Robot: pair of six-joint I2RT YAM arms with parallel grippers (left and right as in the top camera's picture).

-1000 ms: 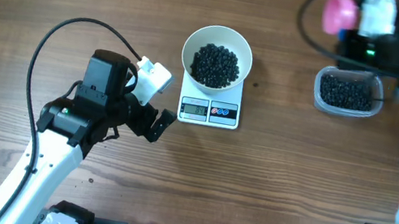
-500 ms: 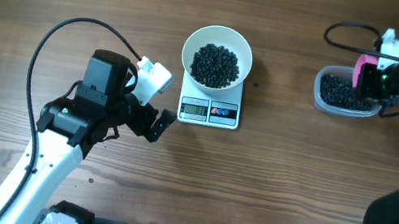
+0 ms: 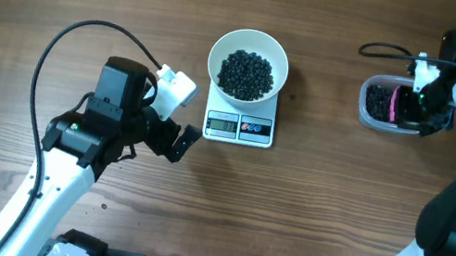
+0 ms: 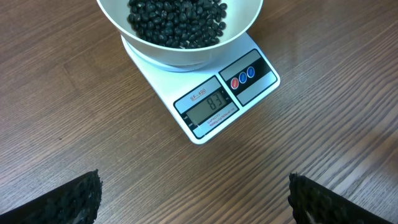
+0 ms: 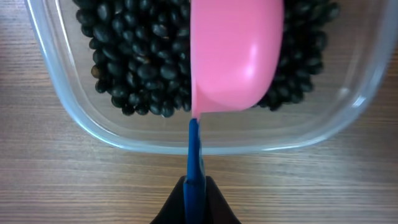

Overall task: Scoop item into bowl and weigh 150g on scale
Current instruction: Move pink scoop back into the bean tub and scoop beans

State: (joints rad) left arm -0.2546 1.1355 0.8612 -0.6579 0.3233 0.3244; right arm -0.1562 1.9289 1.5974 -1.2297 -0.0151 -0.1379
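Observation:
The white bowl (image 3: 216, 51) stands on the scale (image 3: 239, 128), holding a heap of black beans (image 3: 247, 73). In the left wrist view the bowl (image 4: 242, 28) and scale (image 4: 249, 81) lie ahead, and the display (image 4: 211, 102) reads 83. My left gripper (image 3: 172, 137) rests left of the scale, open and empty, with wide-apart fingertips (image 4: 74, 199). My right gripper (image 3: 421, 98) is shut on the blue handle (image 5: 194, 162) of a pink scoop (image 5: 236, 56). The scoop's back faces the camera, down among the beans (image 5: 137, 68) in the clear tub (image 5: 81, 118).
The clear plastic tub (image 3: 367, 115) sits at the table's right, about a hand's width from the scale. A black cable (image 3: 66, 33) loops over the wood left of my left arm. The right arm's cable (image 3: 383, 50) arcs behind the tub.
My right arm swung from the table's far edge toward the tub, carrying the pink scoop down into the beans. The left arm, bowl and scale have not moved.

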